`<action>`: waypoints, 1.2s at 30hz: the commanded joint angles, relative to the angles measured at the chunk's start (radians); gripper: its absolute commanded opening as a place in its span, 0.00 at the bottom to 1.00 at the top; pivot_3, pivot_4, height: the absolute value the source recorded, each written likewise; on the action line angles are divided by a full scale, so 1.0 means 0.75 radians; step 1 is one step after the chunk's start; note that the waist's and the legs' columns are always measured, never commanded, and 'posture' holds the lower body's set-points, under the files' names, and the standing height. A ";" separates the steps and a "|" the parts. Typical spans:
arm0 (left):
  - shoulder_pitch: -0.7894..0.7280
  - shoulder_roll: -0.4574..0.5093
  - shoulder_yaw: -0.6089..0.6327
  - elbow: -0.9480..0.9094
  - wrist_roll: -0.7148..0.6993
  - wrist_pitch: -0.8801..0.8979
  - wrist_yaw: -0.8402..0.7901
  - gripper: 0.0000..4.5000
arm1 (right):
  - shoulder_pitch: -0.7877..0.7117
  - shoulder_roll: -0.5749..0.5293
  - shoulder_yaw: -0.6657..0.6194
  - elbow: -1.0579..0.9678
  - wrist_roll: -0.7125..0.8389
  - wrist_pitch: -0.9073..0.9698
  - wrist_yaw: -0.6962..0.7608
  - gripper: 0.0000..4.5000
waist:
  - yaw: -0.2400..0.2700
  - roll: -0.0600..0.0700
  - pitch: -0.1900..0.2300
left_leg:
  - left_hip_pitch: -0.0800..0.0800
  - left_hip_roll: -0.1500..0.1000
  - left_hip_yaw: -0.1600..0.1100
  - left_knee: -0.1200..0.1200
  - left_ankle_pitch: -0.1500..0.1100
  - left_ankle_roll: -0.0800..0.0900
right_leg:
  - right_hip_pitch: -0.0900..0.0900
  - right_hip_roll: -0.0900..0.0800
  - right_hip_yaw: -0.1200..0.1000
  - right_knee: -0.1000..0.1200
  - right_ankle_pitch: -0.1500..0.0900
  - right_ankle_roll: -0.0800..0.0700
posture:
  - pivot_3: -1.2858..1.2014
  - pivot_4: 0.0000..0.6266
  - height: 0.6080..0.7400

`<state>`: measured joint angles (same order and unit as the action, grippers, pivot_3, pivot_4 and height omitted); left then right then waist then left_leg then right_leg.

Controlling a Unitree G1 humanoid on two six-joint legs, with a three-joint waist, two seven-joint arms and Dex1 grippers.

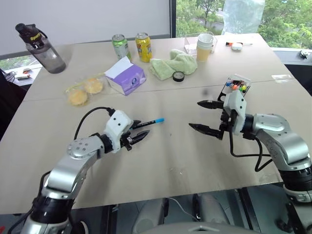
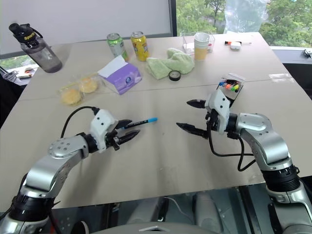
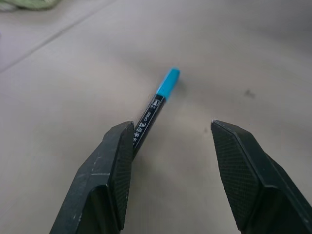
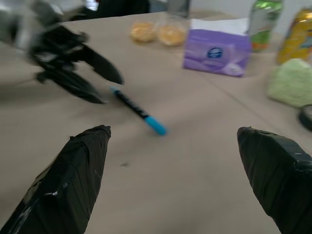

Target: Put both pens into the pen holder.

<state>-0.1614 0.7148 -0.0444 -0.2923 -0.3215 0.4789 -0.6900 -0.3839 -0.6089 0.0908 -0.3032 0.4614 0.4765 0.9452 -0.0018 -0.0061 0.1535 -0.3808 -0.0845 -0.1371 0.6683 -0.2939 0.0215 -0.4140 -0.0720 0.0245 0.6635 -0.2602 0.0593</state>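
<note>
A black pen point(image 1: 151, 122) with a light-blue cap lies flat on the table, cap pointing away from my left arm. My left gripper point(image 1: 145, 129) is low at the pen's tail end, open. In the left wrist view the pen point(image 3: 158, 100) rests against the inner side of one finger point(image 3: 114, 165), with a wide gap to the other. My right gripper point(image 1: 202, 117) hovers open to the pen's right, pointing toward it, and sees the pen point(image 4: 139, 111) ahead. The pen holder point(image 1: 237, 85), black-framed with coloured caps inside, stands just behind my right wrist.
Behind the pen are a purple tissue pack point(image 1: 126, 76), bagged buns point(image 1: 85, 90), two cans point(image 1: 131, 47), a green cloth point(image 1: 173, 64), a black tape roll point(image 1: 178, 76) and a pale cup point(image 1: 205, 47). A dark bottle point(image 1: 41, 47) stands far left.
</note>
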 commanded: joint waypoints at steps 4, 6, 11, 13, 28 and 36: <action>-0.237 0.020 -0.149 0.338 0.195 -0.183 -0.154 0.57 | 0.100 -0.080 -0.034 -0.123 0.054 0.022 0.061 0.99 | -0.008 0.000 0.000 | -0.001 0.000 0.000 0.000 0.000 0.000 | -0.001 0.000 -0.002 0.000 0.000 0.000 | 0.52 0.24 1.00; -0.305 0.017 -0.171 0.440 0.232 -0.219 -0.193 0.57 | 0.132 -0.087 -0.047 -0.159 0.074 0.036 0.050 0.99 | -0.015 0.000 0.000 | -0.001 0.000 0.000 0.000 0.000 0.000 | -0.001 0.000 -0.003 0.000 0.000 0.000 | 0.52 0.24 1.00; -0.374 0.039 -0.253 0.563 0.270 -0.218 -0.378 0.45 | 0.167 -0.050 -0.075 -0.197 0.109 -0.011 0.031 1.00 | -0.017 0.000 0.000 | 0.000 0.000 0.000 0.001 0.000 0.000 | 0.000 0.000 -0.003 0.001 0.000 0.000 | 0.52 0.24 1.00; -0.391 0.032 -0.258 0.604 0.266 -0.179 -0.411 0.29 | 0.174 -0.064 -0.075 -0.212 0.132 0.022 0.044 1.00 | -0.016 0.000 0.000 | 0.000 0.000 0.000 0.001 0.000 0.000 | 0.000 0.000 -0.003 0.001 0.000 0.000 | 0.52 0.24 1.00; -0.329 -0.325 0.216 0.222 -0.417 0.187 -0.302 0.01 | 0.092 -0.054 -0.021 -0.201 0.142 0.216 -0.088 1.00 | -0.013 -0.001 0.000 | -0.004 0.000 -0.004 0.006 0.000 0.000 | -0.001 0.000 -0.004 0.002 0.000 0.000 | 0.52 0.24 1.00; -0.190 -0.414 0.272 -0.067 -0.744 0.409 -0.170 0.01 | -0.075 0.169 -0.121 -0.203 0.458 0.606 -0.334 1.00 | -0.026 -0.001 0.000 | -0.001 0.000 -0.003 0.004 0.000 0.000 | 0.000 0.000 -0.001 0.004 0.000 0.000 | 0.52 0.24 1.00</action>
<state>-0.3054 0.4057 0.1505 -0.2853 -0.8312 0.7719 -0.8294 -0.4140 -0.5058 0.0470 -0.4285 0.7269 0.8857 0.7365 -0.0210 -0.0066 0.1533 -0.3817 -0.0842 -0.1396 0.6717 -0.2937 0.0212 -0.4142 -0.0716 0.0236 0.6663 -0.2600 0.0593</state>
